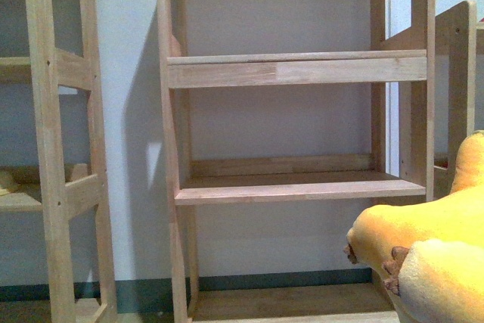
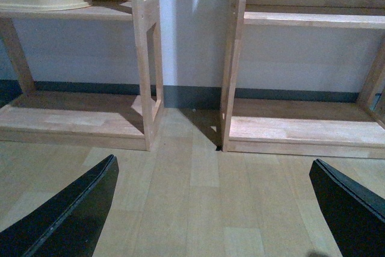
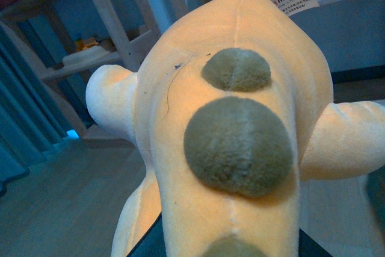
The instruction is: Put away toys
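The plush dinosaur (image 3: 180, 106), judged soft, light and squashy, is clamped around its body by the right gripper (image 3: 222, 250). The left gripper (image 2: 213, 170) is spread wide, empty.

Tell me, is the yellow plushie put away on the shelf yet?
Not yet. Done: the plush toy is off the floor. In hand: the right gripper seems to hold it, close before the wooden shelf. Left: setting it on a board and letting go. The left gripper is open, empty.
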